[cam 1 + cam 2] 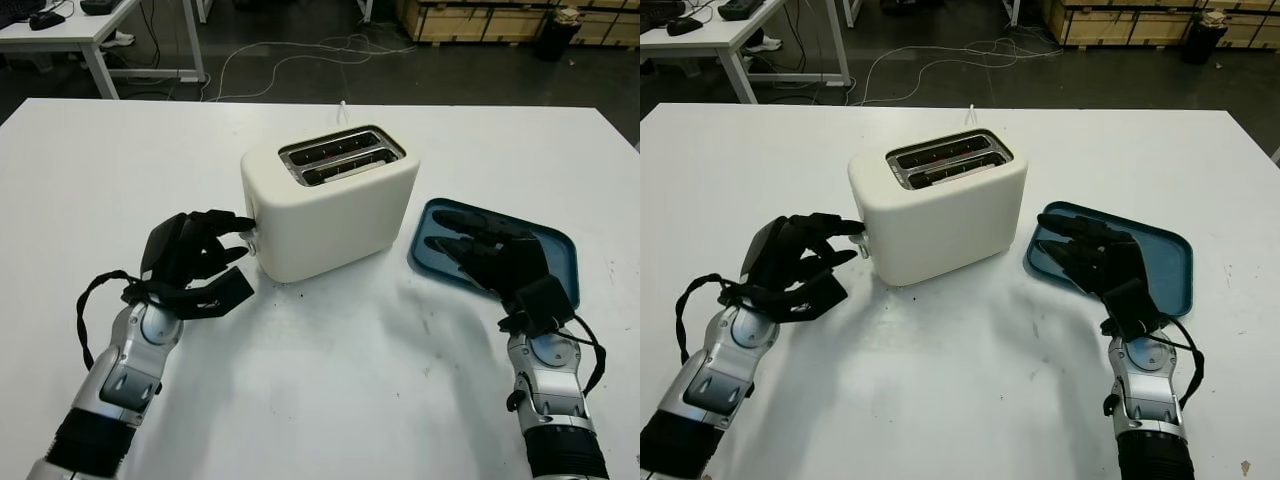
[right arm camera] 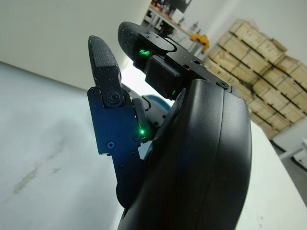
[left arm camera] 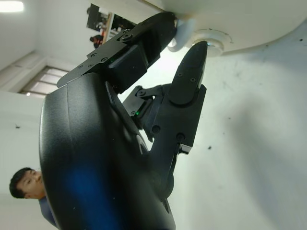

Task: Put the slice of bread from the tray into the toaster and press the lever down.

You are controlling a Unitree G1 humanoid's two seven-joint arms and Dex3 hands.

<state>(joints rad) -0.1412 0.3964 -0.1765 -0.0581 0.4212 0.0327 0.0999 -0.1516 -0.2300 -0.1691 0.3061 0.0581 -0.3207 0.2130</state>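
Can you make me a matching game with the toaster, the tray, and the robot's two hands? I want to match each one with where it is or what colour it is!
Things:
1. toaster
2. tray
3. left hand
4. right hand

Matches:
A. over the tray
B. cream-white, mid-table
C. fingertips at the toaster's lever end
D. blue

Pairs: 1-B, 2-D, 3-C, 4-A

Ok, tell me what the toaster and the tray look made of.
Toaster: cream body, likely matte plastic, smooth with soft sheen; metal-looking frame around the slots. Tray: blue, probably plastic, with an evenly coloured, rounded raised rim. The left hand is at the toaster's lever end; the right hand is over the tray.
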